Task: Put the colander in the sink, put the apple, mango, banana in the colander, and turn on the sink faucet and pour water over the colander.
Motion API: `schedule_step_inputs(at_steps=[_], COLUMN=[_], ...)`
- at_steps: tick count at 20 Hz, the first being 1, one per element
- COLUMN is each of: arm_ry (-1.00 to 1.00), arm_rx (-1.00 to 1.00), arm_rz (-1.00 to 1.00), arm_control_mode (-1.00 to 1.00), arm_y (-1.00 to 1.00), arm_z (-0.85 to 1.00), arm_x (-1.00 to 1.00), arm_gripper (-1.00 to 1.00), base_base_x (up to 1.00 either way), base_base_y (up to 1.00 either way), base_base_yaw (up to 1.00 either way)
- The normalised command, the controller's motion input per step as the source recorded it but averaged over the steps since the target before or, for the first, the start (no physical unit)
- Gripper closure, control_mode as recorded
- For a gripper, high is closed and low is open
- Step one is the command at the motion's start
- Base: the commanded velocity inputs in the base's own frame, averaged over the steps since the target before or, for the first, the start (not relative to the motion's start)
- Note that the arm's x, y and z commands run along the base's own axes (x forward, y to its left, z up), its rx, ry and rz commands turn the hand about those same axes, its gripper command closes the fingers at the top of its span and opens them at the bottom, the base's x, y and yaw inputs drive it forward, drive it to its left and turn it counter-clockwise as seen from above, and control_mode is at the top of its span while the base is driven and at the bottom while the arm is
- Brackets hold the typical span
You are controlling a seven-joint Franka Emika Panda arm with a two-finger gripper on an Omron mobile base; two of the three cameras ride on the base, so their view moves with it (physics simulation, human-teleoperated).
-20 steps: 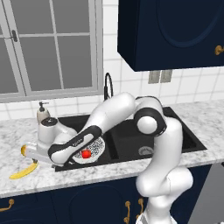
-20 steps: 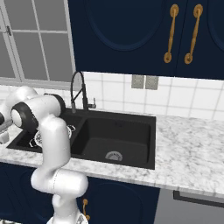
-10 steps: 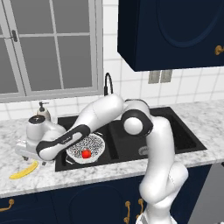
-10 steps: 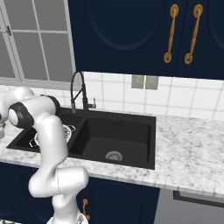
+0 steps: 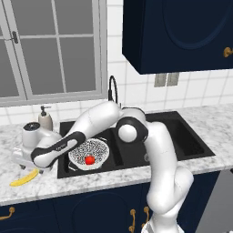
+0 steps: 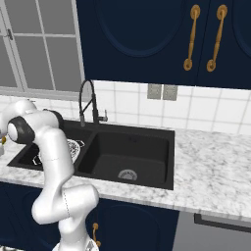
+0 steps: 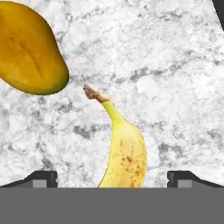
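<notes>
On the counter left of the sink: banana lies flat, mango near its stem end, not touching. Gripper hangs over them, jaws spread wide, nothing held; fingertips straddle the banana's body in the hand view, the fruit roughly centred between them.

Left basin: colander sits in place with the apple inside. So colander and apple look done; step in hand is most likely the banana pick, as the mango is outside the jaws.

Next move, my read: descend straight down, keep the jaws across the banana's narrow width, close mid-body, not at the stem. Then lift clear of the sink rim and carry right to the colander.

Behind the divider: faucet, spout arched above the sink, no water visible. Right basin empty. Faucet step not yet done.
</notes>
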Motion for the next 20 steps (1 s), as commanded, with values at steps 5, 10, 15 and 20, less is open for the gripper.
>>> schedule_step_inputs(at_steps=[5, 10, 15, 20], arm_ry=[0.03, 0.00, 0.00, 0.00], arm_rx=[0.00, 0.00, -0.05, -0.15], arm_rz=[-0.01, -0.02, 0.00, -0.04], arm_control_mode=[-1.00, -1.00, -1.00, -1.00], arm_y=[0.00, 0.00, -0.10, -0.47], arm_z=[-0.28, -0.29, -0.21, -0.11], arm_x=[-0.11, -0.01, 0.00, -0.07], arm_gripper=[-1.00, -1.00, 1.00, 1.00], base_base_x=[0.00, 0.00, 0.00, 0.00], base_base_y=[0.00, 0.00, 0.00, 0.00], base_base_yaw=[0.00, 0.00, 0.00, 0.00])
